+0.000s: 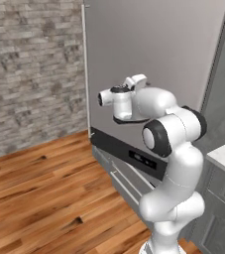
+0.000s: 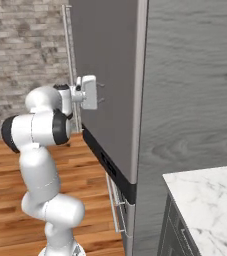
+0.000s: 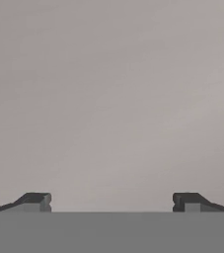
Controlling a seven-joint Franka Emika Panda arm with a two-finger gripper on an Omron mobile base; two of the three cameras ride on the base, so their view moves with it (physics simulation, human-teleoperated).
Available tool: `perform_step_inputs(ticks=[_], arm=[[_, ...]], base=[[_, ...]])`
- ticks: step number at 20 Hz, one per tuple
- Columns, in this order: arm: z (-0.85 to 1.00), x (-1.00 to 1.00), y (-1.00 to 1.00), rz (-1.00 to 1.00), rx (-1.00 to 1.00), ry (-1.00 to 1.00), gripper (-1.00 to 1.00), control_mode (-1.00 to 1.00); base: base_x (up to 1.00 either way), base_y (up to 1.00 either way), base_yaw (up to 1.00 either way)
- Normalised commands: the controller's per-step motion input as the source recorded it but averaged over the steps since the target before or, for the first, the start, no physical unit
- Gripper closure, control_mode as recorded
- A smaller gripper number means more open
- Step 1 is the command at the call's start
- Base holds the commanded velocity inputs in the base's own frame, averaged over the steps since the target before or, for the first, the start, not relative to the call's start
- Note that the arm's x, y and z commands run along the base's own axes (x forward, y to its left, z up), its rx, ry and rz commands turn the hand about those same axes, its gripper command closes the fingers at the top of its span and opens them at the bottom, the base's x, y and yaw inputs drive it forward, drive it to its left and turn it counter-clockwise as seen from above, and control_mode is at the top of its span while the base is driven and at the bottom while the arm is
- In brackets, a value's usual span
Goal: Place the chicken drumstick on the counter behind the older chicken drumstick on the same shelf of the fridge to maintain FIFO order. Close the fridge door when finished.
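Fridge door (image 2: 107, 75): a tall, flat grey panel, plain and smooth on the face turned toward the arm; in the right base view it stands edge-on at 12 o'clock, with a thin pale front edge down its right side.
Door base: a dark band (image 1: 129, 154) runs across the panel's lower part, with pale horizontal rails below it near the floor.
Gripper (image 2: 101, 92): held level at the door's flat face, at 10 o'clock in the right base view; the two tips are spread wide with nothing between them and reach right up to the panel, though contact cannot be confirmed.
Fingertips (image 3: 34, 201): in the hand view they sit far apart at 7 and 5 o'clock, with bare grey door surface ahead of them.
Arm (image 1: 176, 144): white with dark joints, rising at 5 o'clock in the left base view and bending toward the door at centre.
Fridge (image 2: 190, 90): a grey wood-grain side panel at 2 o'clock in the right base view, just right of the door's edge.
Counter (image 2: 210, 200): white marble with grey veins at 4 o'clock in the right base view, over grey drawer fronts; the visible part is bare.
Floor (image 1: 39, 198): warm brown wooden planks, from 7 to 9 o'clock in the left base view.
Wall (image 1: 32, 64): grey-beige brick at 10 o'clock, left of the door.
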Motion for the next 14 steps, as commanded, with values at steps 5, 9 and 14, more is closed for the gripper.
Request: perform_step_inputs(ticks=[5,9,14], arm=[[-0.11,0.2,-0.59,-0.13,0.02,-0.03,-1.0,-1.0],[-0.03,0.18,-0.62,-0.12,0.03,-0.03,-1.0,-1.0],[0.0,0.08,-0.64,-0.11,0.03,-0.03,-1.0,-1.0]], base=[[0.0,0.0,0.0],[0.0,0.0,0.0],[0.0,0.0,0.0]])
